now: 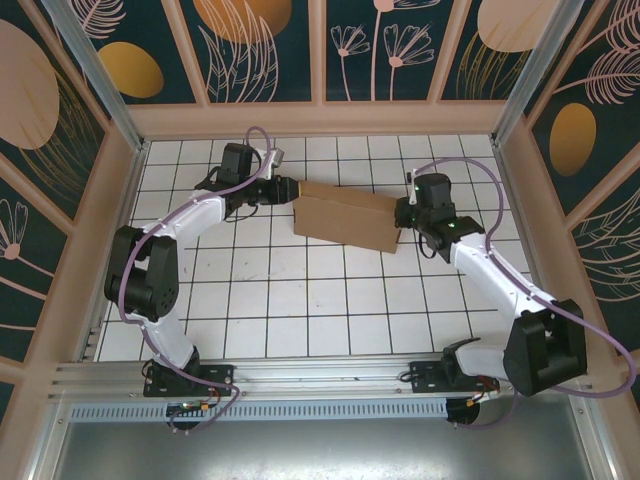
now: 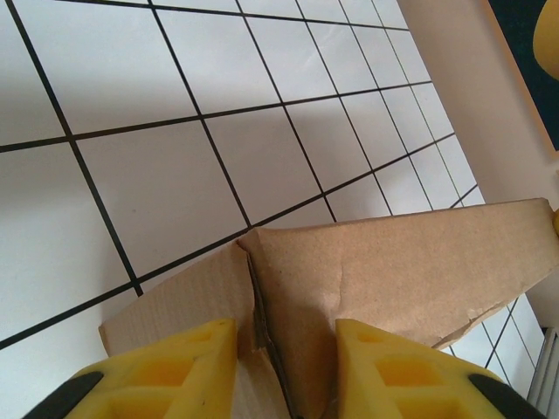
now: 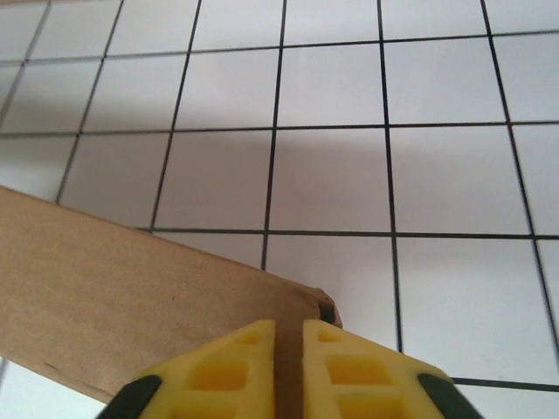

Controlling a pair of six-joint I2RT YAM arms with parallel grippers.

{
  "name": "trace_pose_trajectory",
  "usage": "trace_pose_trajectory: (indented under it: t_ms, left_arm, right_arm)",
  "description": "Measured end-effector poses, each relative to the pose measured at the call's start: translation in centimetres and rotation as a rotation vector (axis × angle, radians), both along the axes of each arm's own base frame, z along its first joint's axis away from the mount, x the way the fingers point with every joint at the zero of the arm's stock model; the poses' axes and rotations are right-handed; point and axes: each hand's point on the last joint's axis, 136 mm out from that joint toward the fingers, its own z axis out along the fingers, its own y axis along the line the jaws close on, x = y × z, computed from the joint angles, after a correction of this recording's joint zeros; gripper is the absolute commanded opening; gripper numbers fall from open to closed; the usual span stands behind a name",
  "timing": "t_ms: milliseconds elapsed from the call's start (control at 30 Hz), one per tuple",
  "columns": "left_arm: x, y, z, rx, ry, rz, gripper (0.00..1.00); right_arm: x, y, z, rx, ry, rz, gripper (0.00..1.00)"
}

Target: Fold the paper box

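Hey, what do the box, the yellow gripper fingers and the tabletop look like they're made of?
The paper box: brown corrugated cardboard, matte; faint ribbing shows through one flap, and it creases like card. The yellow fingers: probably moulded plastic, smooth, with hollow recesses. The tabletop: smooth white with a black grid; tile or printed laminate, cannot tell.
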Motion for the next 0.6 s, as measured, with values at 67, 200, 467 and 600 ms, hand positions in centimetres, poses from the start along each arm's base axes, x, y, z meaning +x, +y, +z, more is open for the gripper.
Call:
trace_pose_trajectory:
  t_ms: [67,200,467,600]
  left_arm:
    - [-0.1,0.0,0.0,0.0,0.001,0.001,0.33]
    - [-0.1,0.0,0.0,0.001,0.001,0.001,0.35]
    - [-0.4,0.2,-0.1,0.005,0.012,0.003,0.47]
    - [-0.7,0.3,-0.3,0.01,0.032,0.004,0.61]
  right_arm:
    - [-0.2,0.1,0.3,-0.062,-0.003,0.029,0.52]
    - [-0.4,0.7,0.9,-0.146,-0.032,0.139,0.96]
    - [-0.8,4.2,5.0,-0.213,-0.182,0.533,0.99]
    - [1.1,4.3,7.0,-0.218,-0.229,0.599,0.99]
